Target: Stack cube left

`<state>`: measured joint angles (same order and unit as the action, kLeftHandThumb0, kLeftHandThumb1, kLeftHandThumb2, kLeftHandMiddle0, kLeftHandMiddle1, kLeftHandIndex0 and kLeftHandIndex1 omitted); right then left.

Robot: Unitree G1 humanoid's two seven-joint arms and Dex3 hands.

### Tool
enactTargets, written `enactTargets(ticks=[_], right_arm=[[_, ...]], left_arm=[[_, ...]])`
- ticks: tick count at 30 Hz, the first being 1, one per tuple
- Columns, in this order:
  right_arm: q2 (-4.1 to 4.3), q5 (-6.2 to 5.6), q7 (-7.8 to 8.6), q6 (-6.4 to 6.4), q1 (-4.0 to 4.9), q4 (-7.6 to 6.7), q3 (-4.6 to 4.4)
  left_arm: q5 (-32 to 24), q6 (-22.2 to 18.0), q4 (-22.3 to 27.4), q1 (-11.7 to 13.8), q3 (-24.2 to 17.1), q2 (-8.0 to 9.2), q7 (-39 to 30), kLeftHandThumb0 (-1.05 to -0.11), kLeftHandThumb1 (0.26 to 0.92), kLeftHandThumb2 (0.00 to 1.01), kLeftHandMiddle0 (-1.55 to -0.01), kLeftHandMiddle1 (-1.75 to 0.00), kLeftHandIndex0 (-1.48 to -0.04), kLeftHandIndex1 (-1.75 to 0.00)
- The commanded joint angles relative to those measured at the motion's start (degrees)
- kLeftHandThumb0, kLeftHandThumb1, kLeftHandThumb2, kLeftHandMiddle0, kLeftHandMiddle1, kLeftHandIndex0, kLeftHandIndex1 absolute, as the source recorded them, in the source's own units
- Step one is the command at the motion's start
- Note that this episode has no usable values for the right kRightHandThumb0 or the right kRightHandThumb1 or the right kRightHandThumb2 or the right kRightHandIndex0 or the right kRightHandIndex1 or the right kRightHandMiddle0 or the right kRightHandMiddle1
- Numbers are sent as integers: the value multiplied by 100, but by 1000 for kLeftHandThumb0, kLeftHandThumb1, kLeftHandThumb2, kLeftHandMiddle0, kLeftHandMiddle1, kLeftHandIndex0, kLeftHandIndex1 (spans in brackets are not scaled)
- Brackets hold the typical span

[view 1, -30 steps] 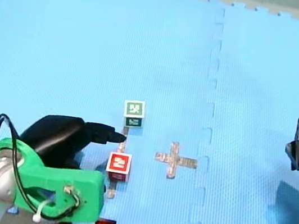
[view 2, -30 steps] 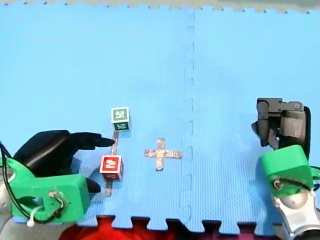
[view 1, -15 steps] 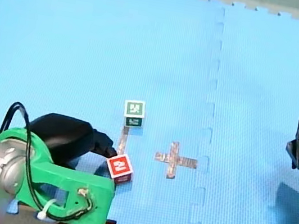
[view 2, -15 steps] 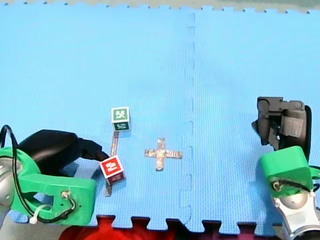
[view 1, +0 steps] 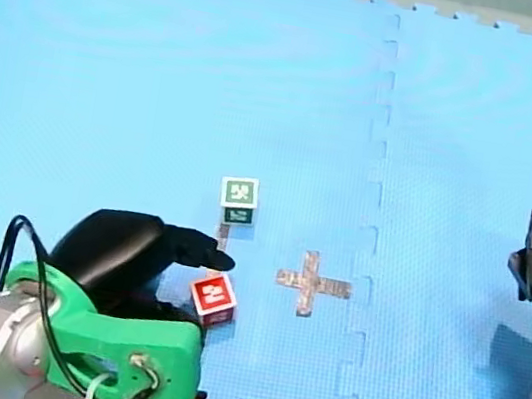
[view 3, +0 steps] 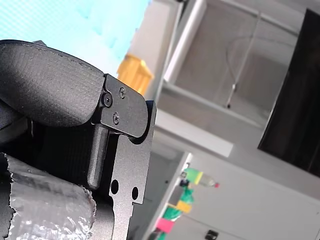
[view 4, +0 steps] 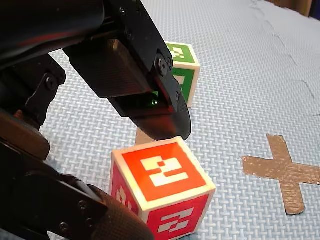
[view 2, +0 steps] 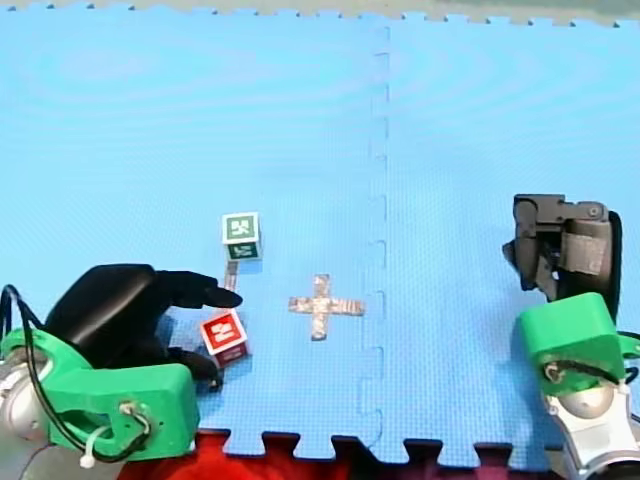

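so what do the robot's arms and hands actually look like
The left hand, beside the red cube at the mat's front, is a rounded black shell on a green wrist bracket with a black cable, a white zip tie and a silver forearm. The right hand, at the mat's right edge, is boxy and black with a grey band, on a green block and silver forearm.

light: bright, even; shadows: soft, beneath left hand [view 1: 125, 258]

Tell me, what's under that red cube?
Blue foam mat, with a tape strip emerging behind the red cube; the contact is hidden. The left hand is beside it; the right hand is far right.
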<state>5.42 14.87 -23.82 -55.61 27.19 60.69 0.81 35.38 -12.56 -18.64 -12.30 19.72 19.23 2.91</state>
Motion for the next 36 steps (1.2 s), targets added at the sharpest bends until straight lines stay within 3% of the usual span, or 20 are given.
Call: enactTargets(ticks=[1, 5, 7, 8, 9, 11, 19, 27, 36], right_arm=[[10, -27, -14, 3, -8, 19, 7], [-1, 1, -52, 25, -2, 22, -5], [-3, 5, -59, 30, 6, 24, -9], [-4, -3, -50, 22, 12, 26, -9], [-4, -13, -39, 12, 17, 29, -6], [-1, -28, -24, -3, 26, 33, -1], [31, -9, -70, -6, 43, 20, 11], [52, 31, -156, -7, 20, -25, 8], [54, 29, -175, -4, 2, -59, 10]], left_arm=[[-3, -148, -203, -81, 3, 18, 122, -756, 742, 18, -858, -1746, -825, -17], [-67, -385, -396, -130, -24, -7, 286, -831, 784, 24, -834, -1746, -698, -1], [-52, -362, -354, -121, -18, -84, 364, -832, 781, 17, -830, -1746, -764, -39], [-41, -265, -265, -87, -24, -176, 427, -803, 767, 9, -829, -1746, -819, -64], [-67, -134, -155, -33, -57, -282, 476, -596, 729, 9, -830, -1746, -940, -132], [-134, 26, -20, 48, -120, -404, 534, -469, 723, 12, -846, -1746, -998, -159], [8, -124, -71, 49, -113, -360, 880, -443, 781, 17, -867, -1746, -1236, -164], [201, -495, -225, -7, -74, -278, 1284, -431, 798, 15, -854, -1746, -1211, -130], [238, -384, -42, 73, -87, -285, 1269, -453, 812, 14, -839, -1746, -1212, -114]])
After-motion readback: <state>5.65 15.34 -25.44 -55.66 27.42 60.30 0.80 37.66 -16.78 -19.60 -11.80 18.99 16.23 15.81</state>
